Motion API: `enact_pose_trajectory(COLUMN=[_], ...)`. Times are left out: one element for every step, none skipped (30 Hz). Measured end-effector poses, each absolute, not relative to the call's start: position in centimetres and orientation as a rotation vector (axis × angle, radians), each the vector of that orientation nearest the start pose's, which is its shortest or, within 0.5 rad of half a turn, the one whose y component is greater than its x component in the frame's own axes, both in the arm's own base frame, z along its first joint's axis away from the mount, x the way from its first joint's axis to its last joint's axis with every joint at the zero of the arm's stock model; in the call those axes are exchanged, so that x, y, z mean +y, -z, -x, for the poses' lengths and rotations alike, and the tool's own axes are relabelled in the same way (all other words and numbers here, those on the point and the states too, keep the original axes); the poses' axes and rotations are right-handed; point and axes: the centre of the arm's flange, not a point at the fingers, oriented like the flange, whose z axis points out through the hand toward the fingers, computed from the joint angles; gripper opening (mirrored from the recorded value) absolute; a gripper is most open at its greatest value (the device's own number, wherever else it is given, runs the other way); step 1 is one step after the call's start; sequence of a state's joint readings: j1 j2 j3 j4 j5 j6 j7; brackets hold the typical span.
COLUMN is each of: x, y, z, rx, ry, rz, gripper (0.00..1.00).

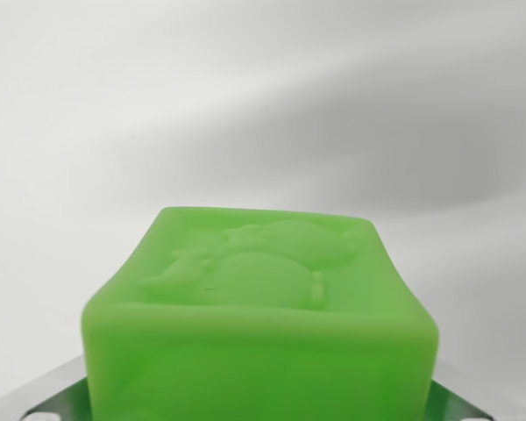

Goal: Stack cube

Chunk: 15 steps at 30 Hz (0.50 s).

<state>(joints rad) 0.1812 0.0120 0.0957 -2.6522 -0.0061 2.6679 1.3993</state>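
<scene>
- We see a green cube low in the middle, toward 6 o'clock.
- Shiny metal bits peek out beside it; we cannot tell how the jaws stand.
- Its bumpy picture side faces up.

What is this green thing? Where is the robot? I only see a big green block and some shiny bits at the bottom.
The camera sits on the robot arm's wrist, so you see what the arm sees, not the arm itself. The green cube fills the view because it is very close. It has a raised animal shape on top. The shiny metal bits in the bottom corners seem to be parts of the jaws beside the cube. I cannot tell whether they squeeze it. Behind is a plain white surface.
</scene>
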Motion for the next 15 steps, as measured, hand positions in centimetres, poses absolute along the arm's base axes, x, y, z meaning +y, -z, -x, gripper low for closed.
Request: enact_pose_trajectory(x=[11.4, 11.3, 11.1, 10.9, 10.7, 10.5, 10.4, 10.2, 10.0, 9.8, 9.7, 9.5, 9.4, 9.2, 9.0], y=[-23.8, -23.8, -23.8, -23.8, -23.7, -23.7, -23.7, -23.7, -23.7, -23.7, -23.7, -23.7, -23.7, -23.7, -23.7], z=[-40.9, -41.0, -41.1, -41.2, -41.3, -41.4, -41.5, -41.5, -41.6, -41.7, -41.8, -41.9, -42.0, -42.0, -42.1], rx=[1.653, 1.644, 1.635, 1.626, 1.617, 1.608, 1.599, 1.59, 1.58, 1.572, 1.567, 1.558, 1.548, 1.539, 1.529], ry=[0.006, 0.006, 0.006, 0.005, 0.005, 0.005, 0.005, 0.005, 0.005, 0.006, 0.006, 0.006, 0.006, 0.006, 0.006], rz=[2.669, 2.675, 2.68, 2.686, 2.691, 2.697, 2.702, 2.708, 2.713, 2.718, 2.72, 2.726, 2.731, 2.736, 2.742], gripper=[0.0, 0.0, 0.0, 0.0, 0.0, 0.0, 0.0, 0.0, 0.0, 0.0, 0.0, 0.0, 0.0, 0.0, 0.0])
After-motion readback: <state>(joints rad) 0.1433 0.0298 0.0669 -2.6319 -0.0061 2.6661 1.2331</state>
